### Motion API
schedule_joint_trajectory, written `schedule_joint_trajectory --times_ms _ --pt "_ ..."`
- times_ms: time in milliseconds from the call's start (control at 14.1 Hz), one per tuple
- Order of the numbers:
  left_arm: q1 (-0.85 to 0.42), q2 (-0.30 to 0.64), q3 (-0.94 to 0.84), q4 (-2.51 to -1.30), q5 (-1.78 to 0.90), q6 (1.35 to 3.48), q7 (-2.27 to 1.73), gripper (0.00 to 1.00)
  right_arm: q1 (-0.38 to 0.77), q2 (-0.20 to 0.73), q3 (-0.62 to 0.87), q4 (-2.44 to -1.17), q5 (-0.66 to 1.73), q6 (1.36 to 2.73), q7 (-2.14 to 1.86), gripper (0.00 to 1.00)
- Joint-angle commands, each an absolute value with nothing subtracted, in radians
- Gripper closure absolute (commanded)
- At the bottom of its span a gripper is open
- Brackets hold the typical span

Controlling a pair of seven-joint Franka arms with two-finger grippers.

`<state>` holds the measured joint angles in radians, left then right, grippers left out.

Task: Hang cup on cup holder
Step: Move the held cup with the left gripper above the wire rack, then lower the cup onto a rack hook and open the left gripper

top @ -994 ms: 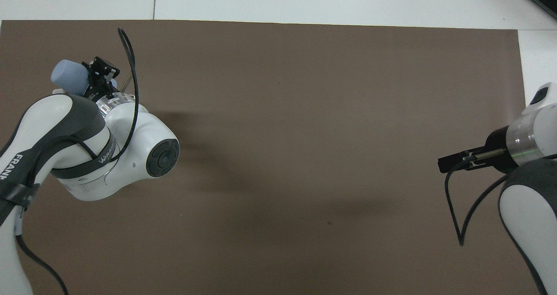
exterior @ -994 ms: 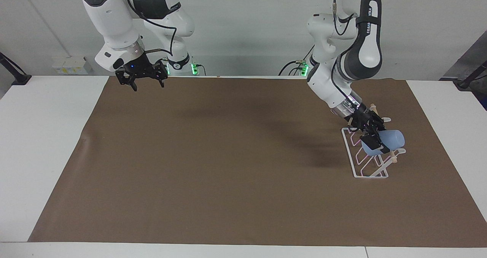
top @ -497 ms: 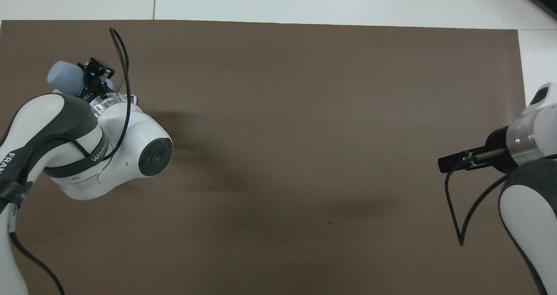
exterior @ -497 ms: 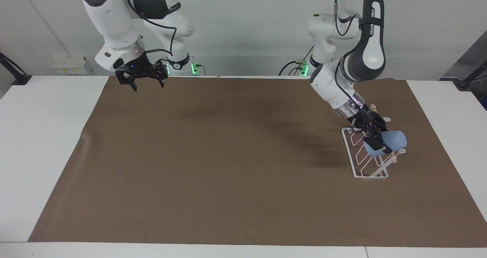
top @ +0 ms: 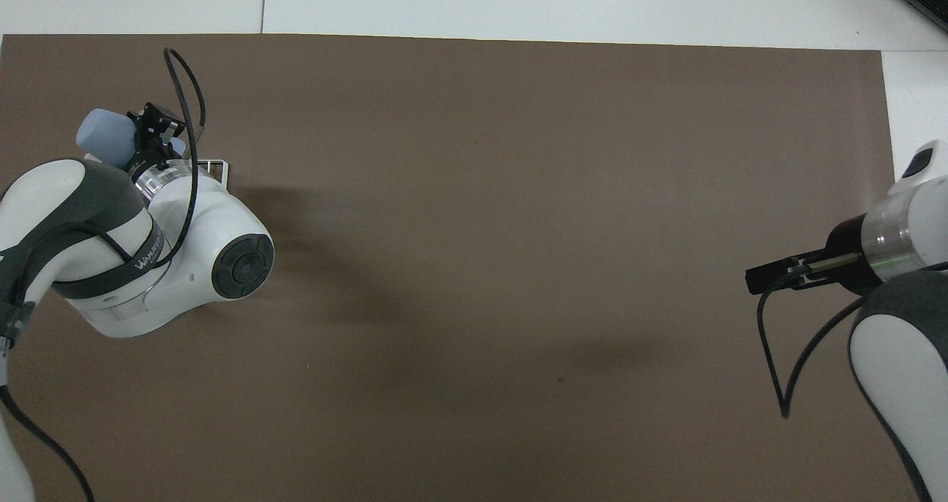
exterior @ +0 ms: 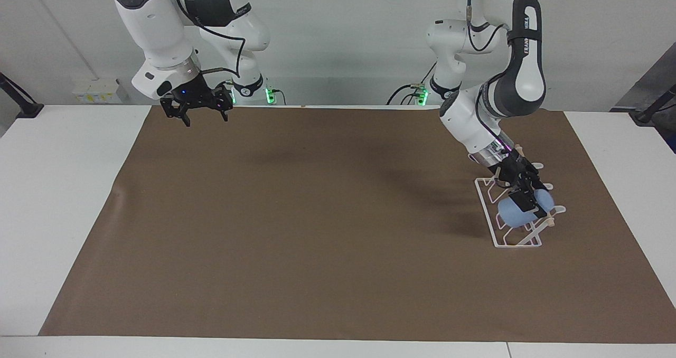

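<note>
Two arms work at our counter [exterior: 63,199], though only one is busy. Our left gripper [exterior: 528,199] is down on the cup holder [exterior: 494,226], a white wire rack standing on the brown mat [exterior: 317,215] toward the left arm's end. The light-blue cup [exterior: 515,215] lies tilted on the rack's slanted prongs, and the gripper's fingers [exterior: 524,201] sit against its side; we cannot tell whether they grip it or have let go. From overhead, we see the cup [top: 104,133] poking out past the left gripper [top: 152,128], with a corner of the cup holder [top: 215,165] showing beside the wrist. Our right gripper [exterior: 202,114] waits high over the mat, at the right arm's end, its fingers [exterior: 186,119] spread wide and holding nothing.
</note>
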<state>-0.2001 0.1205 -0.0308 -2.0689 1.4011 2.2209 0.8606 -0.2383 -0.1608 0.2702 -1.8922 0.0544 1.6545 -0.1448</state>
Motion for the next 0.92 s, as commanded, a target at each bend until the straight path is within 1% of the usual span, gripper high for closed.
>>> schedule_joint_trajectory --times_ms 0,213,426,568,710,852 --pt "-0.199 0.112 -0.034 -2.074 1.42 2.23 0.841 0.0 -0.252 -0.172 0.276 -1.899 0.051 1.666 -0.172 0.0" --pt "-0.201 0.094 -0.037 -2.046 1.347 2.207 0.848 0.0 -0.252 -0.172 0.276 -1.899 0.051 1.666 -0.172 0.0" --pt "-0.21 0.058 -0.041 -2.007 1.101 2.123 0.847 0.0 -0.252 -0.172 0.276 -1.899 0.051 1.666 -0.172 0.0" --pt "-0.196 0.06 -0.037 -1.962 0.892 2.109 0.836 0.0 -0.252 -0.172 0.276 -1.899 0.051 1.666 -0.172 0.0" --pt "-0.187 0.058 -0.029 -1.945 0.755 2.085 0.834 0.0 -0.252 -0.172 0.276 -1.899 0.051 1.666 -0.172 0.0" --pt "-0.14 0.058 -0.029 -1.919 0.602 2.068 0.827 0.0 -0.252 -0.172 0.276 -1.899 0.051 1.666 -0.172 0.0"
